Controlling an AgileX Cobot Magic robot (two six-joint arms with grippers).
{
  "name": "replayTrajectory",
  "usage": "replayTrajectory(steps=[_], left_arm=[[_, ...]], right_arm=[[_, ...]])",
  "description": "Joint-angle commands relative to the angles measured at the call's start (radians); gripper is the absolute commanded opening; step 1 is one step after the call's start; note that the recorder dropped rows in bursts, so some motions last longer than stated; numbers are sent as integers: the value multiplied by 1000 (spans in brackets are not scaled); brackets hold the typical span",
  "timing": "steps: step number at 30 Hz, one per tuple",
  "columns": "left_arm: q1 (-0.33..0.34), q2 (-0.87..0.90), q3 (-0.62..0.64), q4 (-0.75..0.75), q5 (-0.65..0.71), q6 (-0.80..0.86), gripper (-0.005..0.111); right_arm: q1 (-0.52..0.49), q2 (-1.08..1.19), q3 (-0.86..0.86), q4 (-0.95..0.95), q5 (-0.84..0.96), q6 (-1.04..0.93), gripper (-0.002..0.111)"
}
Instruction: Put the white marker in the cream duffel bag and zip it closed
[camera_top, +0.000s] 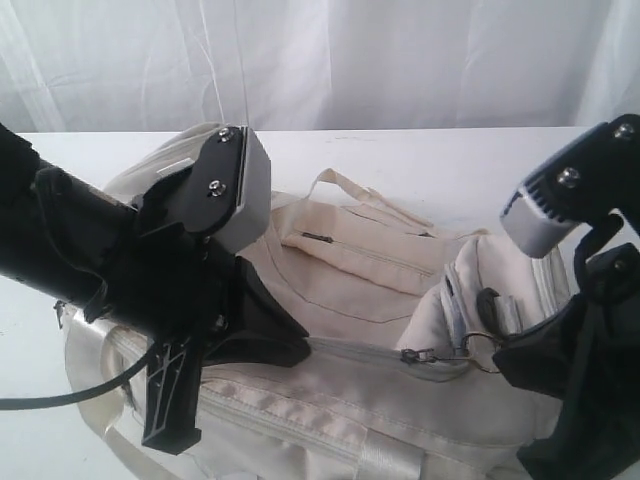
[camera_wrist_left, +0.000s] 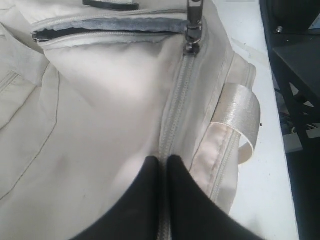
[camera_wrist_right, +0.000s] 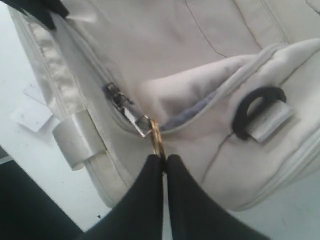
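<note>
L: your left gripper (camera_wrist_left: 161, 159) is clamping the cream duffel bag (camera_top: 350, 290) at its zipped seam | R: your right gripper (camera_wrist_right: 164, 159) is pinching the pull ring (camera_wrist_right: 156, 140) | white marker: not showing, likely inside | risk: you're holding the ring thinly, so it may slip; pulling off-line may snag the gaping lining

The exterior view looks from a little above, across the cream duffel bag (camera_top: 350, 290) toward a white curtain (camera_top: 400, 60) behind the counter (camera_top: 400, 150). It sits close enough that the left arm (camera_top: 60, 240) and the right arm (camera_top: 590, 360) crowd its edges. Each wrist view looks down along its own jaws onto the bag from very near, so fabric fills most of its frame. Both wrist views take in the zipper pull (camera_wrist_left: 194, 20) (from opposite ends of the zip), and the exterior view shows it between the arms.
</note>
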Motion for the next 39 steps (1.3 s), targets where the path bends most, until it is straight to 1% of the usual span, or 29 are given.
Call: replayTrajectory(steps=[1,4,9,16,21,31,34,39], left_arm=[[-2,-32,0,82,21,-90,0],[-2,-44,0,120,33,-119,0],[-2,-44,0,122,68,-120,0],[-2,-44,0,125,74,-131,0],[-2,-44,0,125,79,-135,0],[-2,-44,0,125,102,-139,0],[-2,-44,0,116,129,-139,0],[-2,-44,0,97,143,-139,0]], right_arm=[[5,-3,33,-88,27,34,0],[5,-3,38,-152,31,63,0],[5,-3,38,-251,54,96,0],[5,-3,38,-420,88,152,0],[5,-3,38,-506,86,182,0],[5,30,38,-535,-38,184,0],[5,74,38,-583,-98,185,0],[5,149,38,-652,-147,192,0]])
